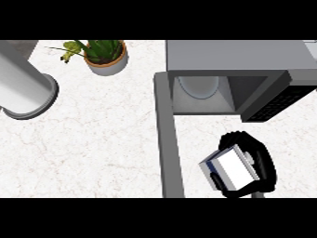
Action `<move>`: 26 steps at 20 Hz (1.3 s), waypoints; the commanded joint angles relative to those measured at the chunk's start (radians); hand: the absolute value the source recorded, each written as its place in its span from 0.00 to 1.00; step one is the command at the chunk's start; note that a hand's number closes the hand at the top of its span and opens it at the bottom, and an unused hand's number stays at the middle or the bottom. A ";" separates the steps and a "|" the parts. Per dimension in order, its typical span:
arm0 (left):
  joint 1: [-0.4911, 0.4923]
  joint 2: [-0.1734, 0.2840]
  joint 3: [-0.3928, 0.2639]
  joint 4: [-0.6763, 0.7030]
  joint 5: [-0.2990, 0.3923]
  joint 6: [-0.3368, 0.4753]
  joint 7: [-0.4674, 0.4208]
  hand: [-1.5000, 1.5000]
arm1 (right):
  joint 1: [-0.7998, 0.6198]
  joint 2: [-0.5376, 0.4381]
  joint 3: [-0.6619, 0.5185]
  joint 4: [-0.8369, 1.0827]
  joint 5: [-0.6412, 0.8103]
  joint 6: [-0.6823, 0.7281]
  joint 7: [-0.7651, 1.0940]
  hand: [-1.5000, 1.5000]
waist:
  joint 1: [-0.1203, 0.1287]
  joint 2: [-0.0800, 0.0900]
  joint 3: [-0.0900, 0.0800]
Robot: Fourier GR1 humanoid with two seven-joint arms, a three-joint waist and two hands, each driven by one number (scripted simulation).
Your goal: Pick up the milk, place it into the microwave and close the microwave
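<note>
Right hand (260,160) at the lower right has its fingers curled round the milk (231,168), carton lifted just below the open microwave (243,76), whose door (165,139) swings wide down the frame's centre to leave the cavity free.

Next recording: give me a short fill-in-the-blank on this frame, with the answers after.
1. The right hand is curled round the ____.
2. The microwave has its door ____.
3. At the counter's far edge, left of the microwave, stands a potted ____.

Answers: milk; open; plant
</note>
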 commanded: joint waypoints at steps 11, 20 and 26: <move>0.011 0.036 0.173 0.048 0.120 -0.104 0.000 0.00 | -0.127 0.009 0.247 -0.234 0.055 -0.431 0.236 1.00 | 0.018 0.004 0.001; -0.079 0.031 0.171 0.093 0.073 -0.100 0.034 0.00 | -0.415 0.008 0.094 0.202 0.086 -0.548 0.182 1.00 | 0.019 0.008 0.001; -0.079 0.045 0.210 0.143 0.095 -0.157 0.013 0.00 | -0.550 -0.017 -0.029 0.520 0.008 -0.508 0.044 1.00 | 0.028 0.012 0.002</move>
